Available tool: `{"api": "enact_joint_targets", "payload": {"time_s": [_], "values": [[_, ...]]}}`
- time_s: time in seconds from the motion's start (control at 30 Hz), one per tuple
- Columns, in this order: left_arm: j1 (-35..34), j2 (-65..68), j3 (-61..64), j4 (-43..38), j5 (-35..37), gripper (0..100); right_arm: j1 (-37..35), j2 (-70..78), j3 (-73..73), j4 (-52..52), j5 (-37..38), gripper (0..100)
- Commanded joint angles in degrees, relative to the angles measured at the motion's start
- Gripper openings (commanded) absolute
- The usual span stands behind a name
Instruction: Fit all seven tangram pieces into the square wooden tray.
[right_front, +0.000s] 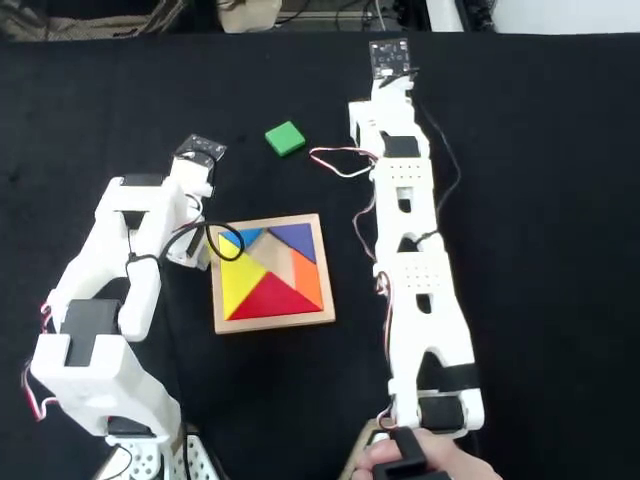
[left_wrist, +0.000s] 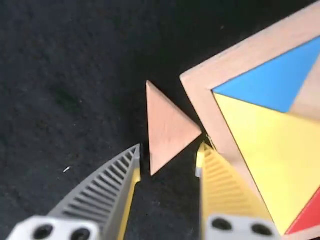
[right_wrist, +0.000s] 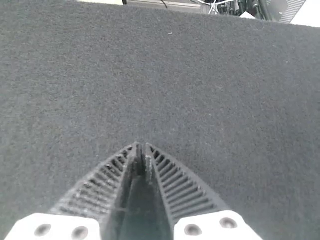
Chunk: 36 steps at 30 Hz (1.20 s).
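A black cloth (right_front: 540, 250) covers the whole table. We see the left gripper (left_wrist: 169, 148) spread open, one finger on either side of a bare wooden triangle (left_wrist: 167, 127) that lies flat on the cloth with a corner pointing away from the gripper. We cannot tell whether the fingers touch it. Just beside the yellow-lined finger (left_wrist: 217, 190) is a corner of the square wooden tray (left_wrist: 240, 62), which holds a blue triangle (left_wrist: 270, 80), a yellow triangle (left_wrist: 270, 155) and a red triangle (left_wrist: 307, 225). The right gripper (right_wrist: 141, 146) is closed on nothing, its fingertips pressed together above bare cloth. A green square (right_front: 285, 138) lies well ahead of the left gripper, outside the tray.
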Motion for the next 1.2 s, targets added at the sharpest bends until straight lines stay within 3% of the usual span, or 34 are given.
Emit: {"api": "enact_joint_targets", "payload": {"time_s": [0.0, 0.37, 0.63, 0.83, 1.07, 1.17], "values": [[-0.31, -0.35, -2.07, -1.14, 0.0, 19, 0.62, -3.47, -3.03, -1.23, 0.18, 1.1], [0.75, 1.14, -6.11, -2.46, 0.44, 19, 0.62, -3.47, -3.03, -1.23, 0.18, 1.1], [3.65, 4.57, -7.16, -2.02, 11.6, 19, 0.62, -3.47, -3.03, -1.23, 0.18, 1.1], [4.0, 1.85, -7.34, -2.46, 17.14, 7, 0.62, -3.56, -3.03, -1.23, 0.18, 1.1], [4.35, -1.85, -5.76, -2.55, 25.32, 20, 0.62, -3.56, -3.03, -1.23, 0.18, 1.1], [3.38, -1.93, -5.85, -2.55, 24.7, 18, 0.62, -3.56, -3.03, -1.23, 0.18, 1.1]]}}
